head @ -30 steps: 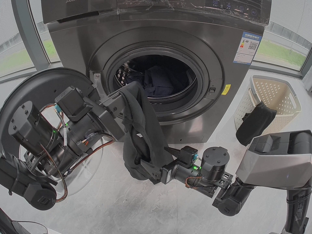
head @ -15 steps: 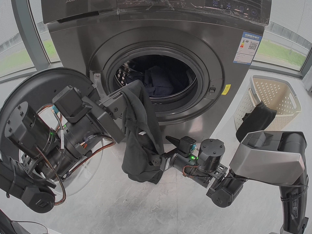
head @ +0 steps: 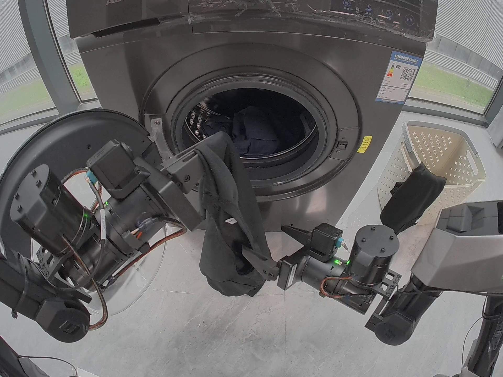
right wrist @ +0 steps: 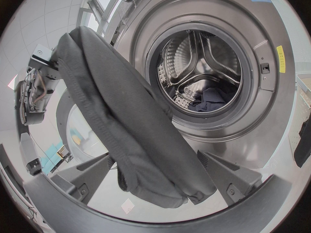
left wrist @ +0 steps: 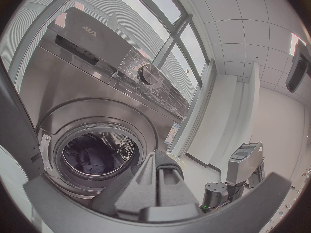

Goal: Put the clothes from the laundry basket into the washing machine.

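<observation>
A dark grey garment [head: 230, 221] hangs from my left gripper [head: 201, 155], which is shut on its top edge just in front of the washing machine's round opening [head: 251, 126]. In the left wrist view the fingers [left wrist: 145, 185] press together on the cloth [left wrist: 111, 188]. My right gripper [head: 264, 239] is lower, at the garment's bottom end, and open. The right wrist view shows its fingers spread wide with the hanging garment [right wrist: 129, 120] between them. Dark blue clothes [right wrist: 210, 101] lie inside the drum. A black garment [head: 414, 197] hangs over the cream laundry basket [head: 440, 129] at the right.
The washer's round door [head: 68, 137] stands swung open on the left, behind my left arm. The basket stands on the floor right of the machine. Pale floor lies open below and in front of the grippers.
My right gripper is still open and has moved slightly up and to the right at the garment's lower end. The garment still hangs from the left gripper, which has hardly moved.
</observation>
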Robot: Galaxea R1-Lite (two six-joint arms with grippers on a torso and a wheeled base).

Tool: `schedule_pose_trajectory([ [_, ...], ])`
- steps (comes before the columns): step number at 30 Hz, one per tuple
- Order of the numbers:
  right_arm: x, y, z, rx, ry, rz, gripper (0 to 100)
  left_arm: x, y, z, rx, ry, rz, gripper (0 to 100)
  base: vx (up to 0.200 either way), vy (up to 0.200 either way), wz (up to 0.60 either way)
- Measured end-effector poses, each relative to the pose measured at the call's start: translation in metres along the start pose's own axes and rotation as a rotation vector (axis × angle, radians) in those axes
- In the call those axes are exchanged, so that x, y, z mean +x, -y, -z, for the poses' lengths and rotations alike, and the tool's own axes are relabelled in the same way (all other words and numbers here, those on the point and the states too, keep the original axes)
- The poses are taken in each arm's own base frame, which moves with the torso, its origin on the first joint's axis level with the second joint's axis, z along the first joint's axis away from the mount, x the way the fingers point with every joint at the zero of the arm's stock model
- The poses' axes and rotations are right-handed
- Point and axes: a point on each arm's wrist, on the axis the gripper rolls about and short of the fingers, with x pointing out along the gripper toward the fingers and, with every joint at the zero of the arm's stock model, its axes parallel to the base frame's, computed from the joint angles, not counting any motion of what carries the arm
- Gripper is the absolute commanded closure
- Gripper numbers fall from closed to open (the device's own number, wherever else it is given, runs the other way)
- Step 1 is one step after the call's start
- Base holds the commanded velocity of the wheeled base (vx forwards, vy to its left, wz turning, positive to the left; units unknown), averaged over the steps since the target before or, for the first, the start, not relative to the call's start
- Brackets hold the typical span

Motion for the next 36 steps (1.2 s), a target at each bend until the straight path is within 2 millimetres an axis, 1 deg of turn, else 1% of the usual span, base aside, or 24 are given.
schedule_pose_trajectory([
  [3, -0.009, -0.006, -0.001, 0.001, -0.017, -0.014, 0, 0.0, -0.001, 0.0, 0.0, 0.0, -0.003, 100, 0.0, 0.0, 0.0],
  [7, -0.011, -0.015, 0.007, 0.001, -0.047, -0.04, 0, 0.001, -0.001, 0.0, -0.001, 0.002, -0.005, 100, 0.0, 0.0, 0.0],
  [11, -0.005, -0.022, 0.017, -0.001, -0.067, -0.06, 0, 0.002, -0.001, -0.001, 0.0, 0.006, -0.004, 100, 0.0, 0.0, 0.0],
  [15, 0.008, -0.021, 0.026, -0.005, -0.066, -0.062, 0, 0.002, -0.001, -0.002, 0.001, 0.01, -0.001, 100, 0.0, 0.0, 0.0],
  [21, 0.027, -0.007, 0.036, -0.01, -0.051, -0.032, 0, 0.002, 0.001, -0.004, 0.003, 0.019, 0.004, 100, 0.0, 0.0, 0.0],
  [29, 0.055, 0.019, 0.035, -0.019, 0.024, 0.018, 0, 0.001, 0.003, -0.006, 0.002, 0.024, 0.014, 100, 0.0, 0.0, 0.0],
  [36, 0.073, 0.029, 0.039, -0.025, 0.064, 0.027, 0, 0.001, 0.004, -0.005, 0.003, 0.022, 0.016, 100, 0.0, 0.0, 0.0],
])
